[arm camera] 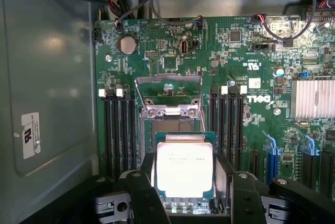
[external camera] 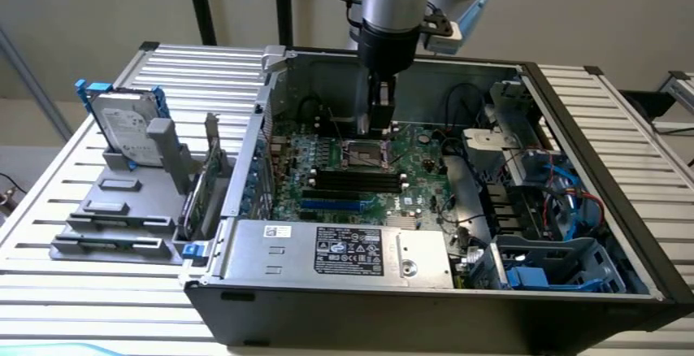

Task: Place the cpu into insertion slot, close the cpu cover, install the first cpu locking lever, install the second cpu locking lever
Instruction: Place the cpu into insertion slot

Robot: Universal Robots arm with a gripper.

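Pinching the seemingly light, stiff, fragile cpu (arm camera: pixel 184 169) by opposite edges, the gripper (arm camera: pixel 188 185) is hovering over the insertion slot (external camera: pixel 369 154) mid-frame.

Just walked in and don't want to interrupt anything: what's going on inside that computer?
A robot arm is reaching into an open PC case. Its tool grips the cpu by its edges, right over the slot. The cover stands flipped open behind the slot. The chip looks raised rather than seated, and nothing is closed over it yet.
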